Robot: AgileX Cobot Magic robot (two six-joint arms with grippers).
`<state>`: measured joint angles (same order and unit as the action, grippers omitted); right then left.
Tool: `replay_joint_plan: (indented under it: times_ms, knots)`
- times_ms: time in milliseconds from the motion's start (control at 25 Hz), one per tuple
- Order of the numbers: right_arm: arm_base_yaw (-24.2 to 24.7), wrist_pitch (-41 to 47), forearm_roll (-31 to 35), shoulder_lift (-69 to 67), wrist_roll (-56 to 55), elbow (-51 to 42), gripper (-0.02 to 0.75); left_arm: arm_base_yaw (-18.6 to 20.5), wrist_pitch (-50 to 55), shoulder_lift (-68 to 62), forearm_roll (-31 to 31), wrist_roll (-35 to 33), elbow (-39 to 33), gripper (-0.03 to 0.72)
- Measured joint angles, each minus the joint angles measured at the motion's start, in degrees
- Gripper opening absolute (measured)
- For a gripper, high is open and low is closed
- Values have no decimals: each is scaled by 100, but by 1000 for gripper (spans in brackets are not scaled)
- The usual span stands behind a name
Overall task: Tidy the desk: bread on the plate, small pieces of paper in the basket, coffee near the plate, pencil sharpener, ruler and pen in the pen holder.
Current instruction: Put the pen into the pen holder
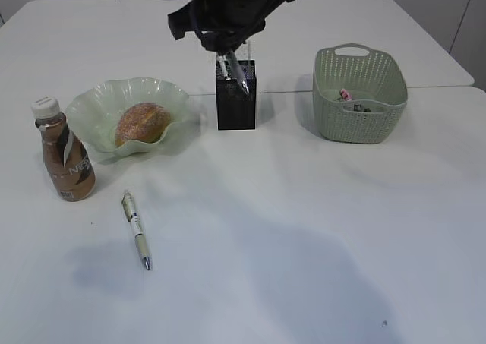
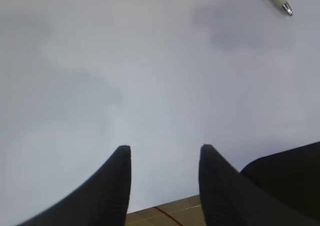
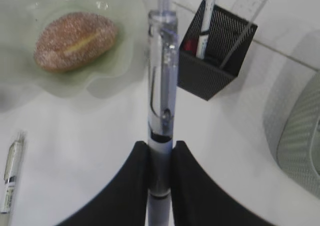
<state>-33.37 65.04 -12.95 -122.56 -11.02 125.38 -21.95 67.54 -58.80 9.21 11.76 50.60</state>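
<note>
The right gripper [image 3: 160, 158] has its fingers [image 3: 131, 178] closed on the barrel of a clear pen [image 3: 161, 101], held above the black mesh pen holder [image 1: 236, 95], which already contains the ruler [image 3: 250, 6] and another pen (something red also shows inside, too unclear to name). The left gripper [image 2: 165, 161] hangs over bare white desk [image 1: 319, 230] with its fingers [image 2: 116, 183] parted and nothing between them. The bread [image 1: 141, 123] lies in the plate [image 1: 91, 108], the coffee [image 1: 64, 151] stands just beside it, a white pen [image 1: 137, 229] lies loose on the desk in front of them, and small scraps sit in the basket [image 1: 361, 120].
</note>
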Motion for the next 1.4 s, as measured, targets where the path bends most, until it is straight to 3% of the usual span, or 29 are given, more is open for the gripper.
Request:
replay_joint_plan:
  times_ms: [360,760,840,920,1000,1080,1400]
  knots:
    - [182,-1275,-211,25,235,0,102,0,-298,0,0,0,0,310]
    - [987,-3040,-258,38,315,-225,102,0,-1021,0,11,0,0,310]
    - [987,-3040,-258,38,315,-225,102,0,-1237,0,11,0,0,310]
    - [1105,-3978,-336,42,319,-774,102,0,-1423,0,22,0,0,310]
    - [1105,-3978,-336,42,319,-774,102,0,-1592,0,32,0,0,310]
    - [1118,-4973,-495,120,328,-1525,102,0,-1700,0,55,0,0,310]
    - [1372,-7238,-601,330,258,-2866,102,0,-1924,0,143,0,0,310]
